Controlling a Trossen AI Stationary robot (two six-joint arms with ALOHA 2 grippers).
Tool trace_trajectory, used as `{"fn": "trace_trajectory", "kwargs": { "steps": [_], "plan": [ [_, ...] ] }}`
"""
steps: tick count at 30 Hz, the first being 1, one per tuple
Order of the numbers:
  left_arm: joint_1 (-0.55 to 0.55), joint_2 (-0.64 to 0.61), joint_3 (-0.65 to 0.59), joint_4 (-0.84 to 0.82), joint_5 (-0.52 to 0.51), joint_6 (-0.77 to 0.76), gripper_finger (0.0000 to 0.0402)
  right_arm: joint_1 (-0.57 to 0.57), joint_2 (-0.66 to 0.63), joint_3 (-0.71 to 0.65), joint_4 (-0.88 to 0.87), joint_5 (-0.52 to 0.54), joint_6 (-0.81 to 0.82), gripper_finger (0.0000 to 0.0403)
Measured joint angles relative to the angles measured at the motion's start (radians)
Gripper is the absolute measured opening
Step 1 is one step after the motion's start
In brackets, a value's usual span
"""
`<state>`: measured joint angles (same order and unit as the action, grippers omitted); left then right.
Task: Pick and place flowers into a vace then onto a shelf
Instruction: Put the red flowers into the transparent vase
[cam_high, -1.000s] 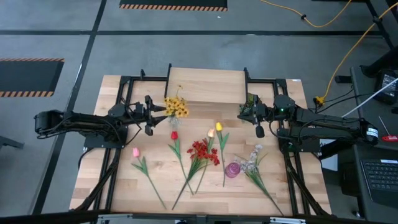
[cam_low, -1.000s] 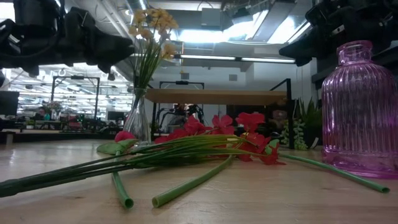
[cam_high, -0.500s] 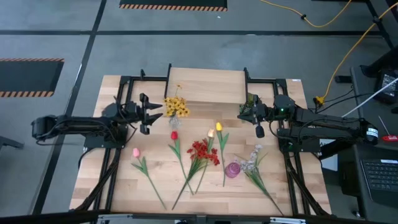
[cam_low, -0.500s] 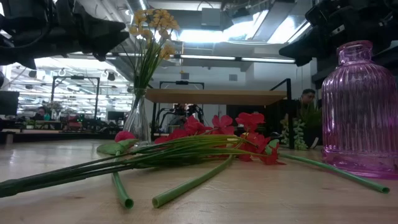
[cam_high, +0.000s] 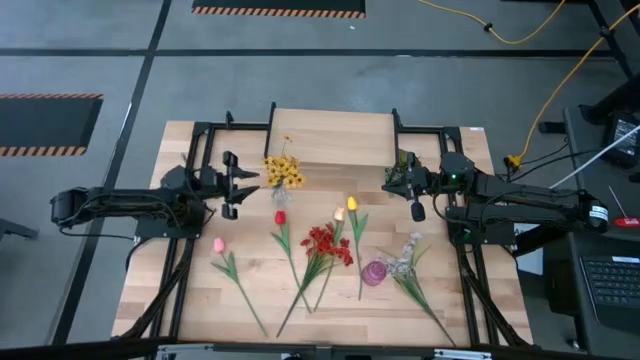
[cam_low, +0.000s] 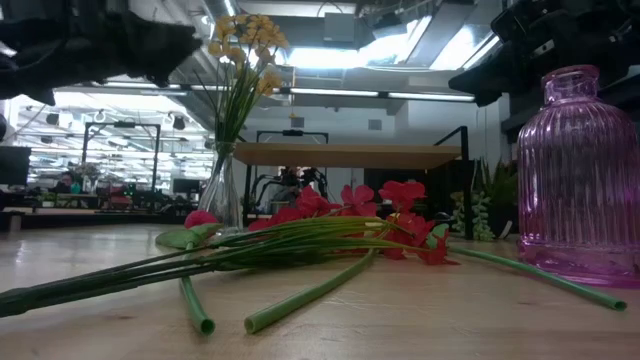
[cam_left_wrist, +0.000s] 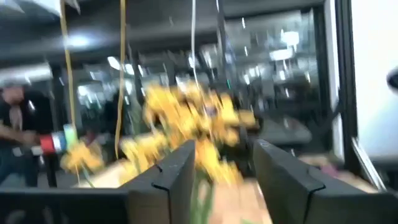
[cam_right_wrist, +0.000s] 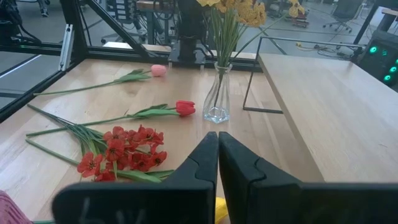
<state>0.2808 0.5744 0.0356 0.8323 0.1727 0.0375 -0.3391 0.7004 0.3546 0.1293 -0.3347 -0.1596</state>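
Standing in a clear glass vase (cam_right_wrist: 217, 99), yellow spray (cam_high: 283, 172), pink vase (cam_low: 577, 178) empty, left pincer (cam_high: 238, 187) released, right pincer (cam_right_wrist: 217, 163) clenched

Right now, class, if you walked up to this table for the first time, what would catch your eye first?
Probably the yellow flowers standing in a clear glass vase beside the shelf, with the left gripper close by. Next, the red spray among stems lying loose mid-table, and the pink ribbed vase near the front.
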Motion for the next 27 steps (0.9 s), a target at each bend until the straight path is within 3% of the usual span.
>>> {"fn": "trace_trajectory", "kwargs": {
  "steps": [3,8,12,19,27],
  "plan": [
    [-0.052,0.022,0.049,-0.057,-0.041,0.049,0.0108,0.0,0.0,0.0,0.002,0.0,-0.001,0.0018],
    [-0.175,0.052,0.134,-0.062,0.066,0.114,0.0039,0.0,0.0,0.0,0.015,0.0,-0.002,0.0018],
    [-0.29,0.075,0.192,-0.125,0.047,0.195,0.0005,0.0,0.0,0.0,0.017,0.0,-0.002,0.0018],
    [-0.466,0.212,0.258,-0.135,-0.178,0.177,0.0002,0.0,0.0,0.0,0.017,0.0,0.035,0.0018],
    [-0.658,0.499,0.376,-0.144,-0.501,0.123,0.0002,0.032,0.0,0.0,0.016,-0.001,0.103,0.0018]
  ]
}}
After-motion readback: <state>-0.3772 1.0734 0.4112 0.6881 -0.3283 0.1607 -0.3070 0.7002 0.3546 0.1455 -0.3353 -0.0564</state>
